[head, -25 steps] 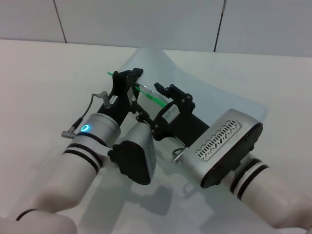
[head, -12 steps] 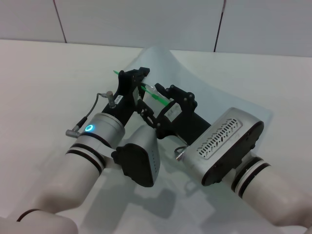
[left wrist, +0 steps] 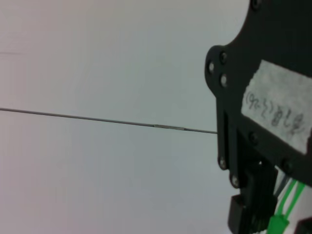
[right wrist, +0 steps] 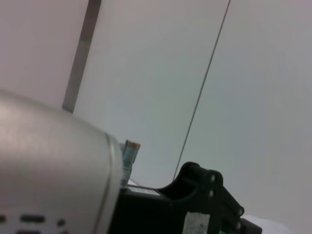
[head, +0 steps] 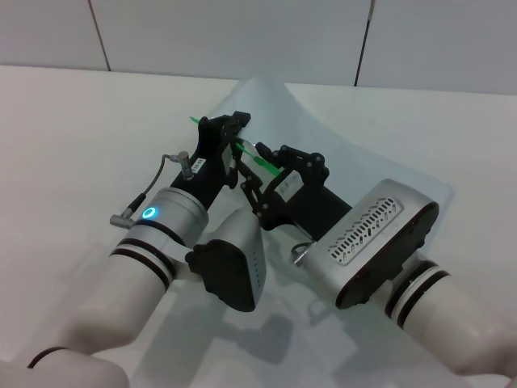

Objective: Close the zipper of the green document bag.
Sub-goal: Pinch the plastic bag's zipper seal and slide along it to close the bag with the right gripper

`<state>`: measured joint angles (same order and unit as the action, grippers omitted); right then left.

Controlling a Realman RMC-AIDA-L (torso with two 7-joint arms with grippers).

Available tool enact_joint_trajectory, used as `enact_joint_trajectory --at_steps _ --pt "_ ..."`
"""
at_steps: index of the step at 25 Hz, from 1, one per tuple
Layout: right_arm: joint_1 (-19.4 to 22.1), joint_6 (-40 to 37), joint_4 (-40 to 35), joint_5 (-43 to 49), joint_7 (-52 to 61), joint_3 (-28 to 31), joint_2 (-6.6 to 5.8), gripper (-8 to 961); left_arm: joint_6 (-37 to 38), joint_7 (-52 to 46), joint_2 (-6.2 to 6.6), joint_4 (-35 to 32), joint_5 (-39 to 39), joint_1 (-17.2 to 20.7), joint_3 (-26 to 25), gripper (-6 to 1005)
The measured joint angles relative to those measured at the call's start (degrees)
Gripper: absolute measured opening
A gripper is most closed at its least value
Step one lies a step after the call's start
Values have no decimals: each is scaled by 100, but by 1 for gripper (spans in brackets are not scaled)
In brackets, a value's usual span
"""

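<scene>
**Op A:** Where was the bag (head: pixel 355 153) at that point?

**Op B:** On the white table (head: pixel 73 129), roughly centre, running off toward 1–2 o'clock from my head cam. The near edge was lifted clear of the table, w/ the green zipper (head: pixel 260 163) strung between the two grippers.

**Op A:** Gripper states?

**Op B:** Left gripper (head: pixel 230 133) sat at approx 11 o'clock of the right one, clamped on the far end of the zipper as far as I could see. Right gripper (head: pixel 273 158) was just beside it, still closing around the strip. Whether it was closing on the slider or only the strip, I couldn't tell; its own body blocked that.

**Op A:** Progress?

**Op B:** My guess, partway at best. Only a short green stretch showed between the grippers; the rest was hidden under the right arm, so no way to say how much was sealed. I judged the pull along the edge wasn't finished.

**Op A:** Anything in the way?

**Op B:** No loose items nearby. Main issue was the grippers crowding each other, little room left. Wrist cams were no help, mostly wall, though the left one caught a bit of green strip.
</scene>
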<state>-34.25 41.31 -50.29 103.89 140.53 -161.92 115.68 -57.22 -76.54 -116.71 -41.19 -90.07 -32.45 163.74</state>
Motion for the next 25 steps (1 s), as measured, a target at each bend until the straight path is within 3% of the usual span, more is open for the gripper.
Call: enact_joint_trajectory --at_steps 14,25 --pt "-3 19 89 0 17 -12 7 187 -48 9 0 -21 -137 10 0 52" --pt "16 35 112 0 22 10 7 107 -59 8 5 -21 -154 17 0 52"
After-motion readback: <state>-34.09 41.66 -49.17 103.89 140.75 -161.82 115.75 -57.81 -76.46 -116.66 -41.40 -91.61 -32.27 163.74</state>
